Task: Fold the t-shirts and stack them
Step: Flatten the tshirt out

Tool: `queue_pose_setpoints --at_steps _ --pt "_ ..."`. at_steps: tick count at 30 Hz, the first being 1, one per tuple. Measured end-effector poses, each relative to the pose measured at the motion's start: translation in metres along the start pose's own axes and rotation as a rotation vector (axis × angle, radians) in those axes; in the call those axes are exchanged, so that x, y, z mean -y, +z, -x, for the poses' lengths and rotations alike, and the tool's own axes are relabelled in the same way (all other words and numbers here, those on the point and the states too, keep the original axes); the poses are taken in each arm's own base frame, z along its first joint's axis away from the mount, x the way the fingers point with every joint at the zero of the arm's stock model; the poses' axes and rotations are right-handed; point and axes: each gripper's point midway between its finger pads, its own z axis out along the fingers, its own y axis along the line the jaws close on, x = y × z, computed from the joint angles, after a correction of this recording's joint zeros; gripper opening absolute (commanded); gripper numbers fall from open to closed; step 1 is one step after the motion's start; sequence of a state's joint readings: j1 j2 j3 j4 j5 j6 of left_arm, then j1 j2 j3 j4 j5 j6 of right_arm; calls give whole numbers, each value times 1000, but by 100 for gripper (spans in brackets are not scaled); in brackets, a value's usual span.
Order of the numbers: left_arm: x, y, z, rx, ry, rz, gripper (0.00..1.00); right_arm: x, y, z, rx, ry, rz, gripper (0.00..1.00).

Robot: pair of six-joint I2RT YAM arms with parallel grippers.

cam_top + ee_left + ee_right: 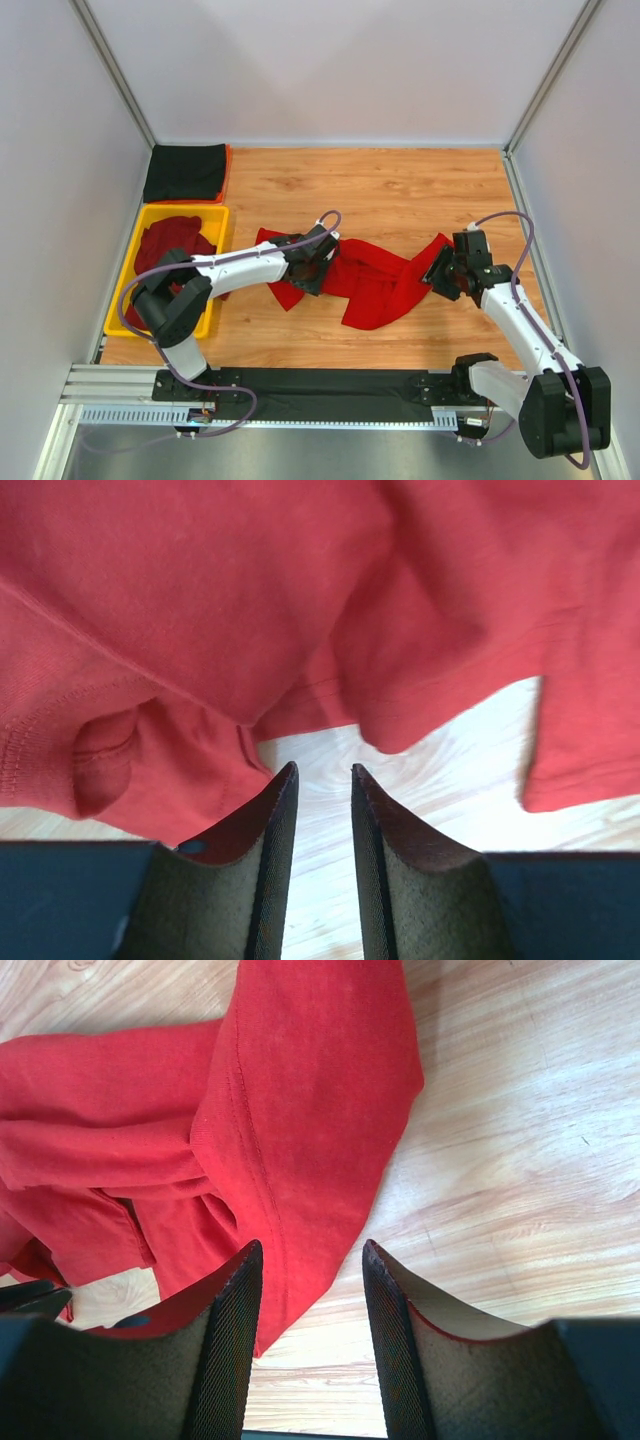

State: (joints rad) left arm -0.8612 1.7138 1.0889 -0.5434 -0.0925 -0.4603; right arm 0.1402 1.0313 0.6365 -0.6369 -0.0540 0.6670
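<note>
A bright red t-shirt point(375, 285) lies crumpled in a long band across the middle of the wooden table. My left gripper point(322, 262) hovers at its left end. In the left wrist view the red t-shirt point(200, 600) bunches just ahead of the left gripper point(324, 767), whose jaws stand open over bare wood. My right gripper point(445, 275) is at the shirt's right end. Seen from the right wrist, the right gripper point(312, 1244) is open, and an edge of the red t-shirt point(300, 1110) lies under its gap, ungripped.
A yellow tray point(180, 210) at the left edge holds dark maroon t-shirts point(170, 240). Behind it a folded black t-shirt point(185, 172) rests in the back left corner. White walls close in the table point(400, 190) on three sides.
</note>
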Motion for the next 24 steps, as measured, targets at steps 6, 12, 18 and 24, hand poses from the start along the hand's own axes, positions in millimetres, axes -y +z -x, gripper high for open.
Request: queue_pose_setpoints --at_steps 6,12,18,24 --pt "6 -5 8 38 -10 -25 33 1 0 -1 -2 -2 -1 47" --pt "1 1 6 27 -14 3 33 0 -2 0 6 -10 4 47" --pt "-7 11 -2 -1 -17 50 36 1 -4 0 9 -14 5 47" --pt "-23 11 2 11 -34 112 38 2 -9 0 19 -20 3 48"
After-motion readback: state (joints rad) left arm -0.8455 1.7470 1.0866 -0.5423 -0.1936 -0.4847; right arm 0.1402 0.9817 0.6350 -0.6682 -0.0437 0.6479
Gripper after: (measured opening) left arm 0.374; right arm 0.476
